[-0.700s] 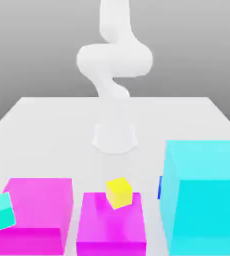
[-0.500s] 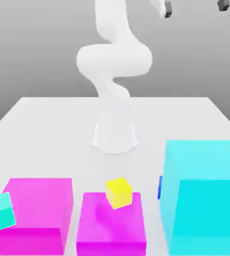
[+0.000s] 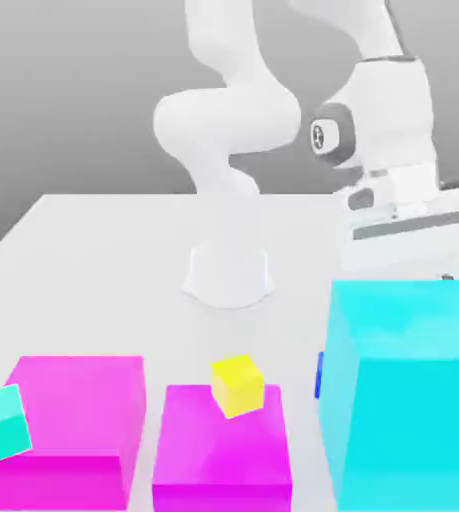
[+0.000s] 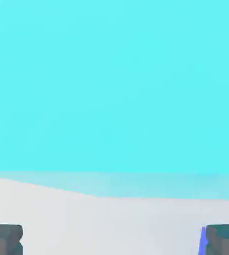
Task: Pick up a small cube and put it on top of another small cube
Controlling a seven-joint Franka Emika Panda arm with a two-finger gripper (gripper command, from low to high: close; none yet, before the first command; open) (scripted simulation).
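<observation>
Fingers (image 4: 5, 238) spread wide, nothing between them.
Nearest, a yellow cube (image 3: 237, 385) sits on a magenta block (image 3: 223, 460); a blue cube (image 3: 319, 374) peeks from behind the cyan block (image 3: 408, 390) on the white table (image 3: 113, 260), grey backdrop beyond.

Large cyan block (image 3: 405, 390) as landmark. Arm's hand (image 3: 403, 215) hangs just above and behind its top. Dark blue cube (image 3: 319, 374): a sliver at its left edge. Yellow cube (image 3: 238, 385) left of it, on magenta block (image 3: 223, 455). Second magenta block (image 3: 68, 425) farther left, teal cube (image 3: 0, 424) on top of it.
</observation>
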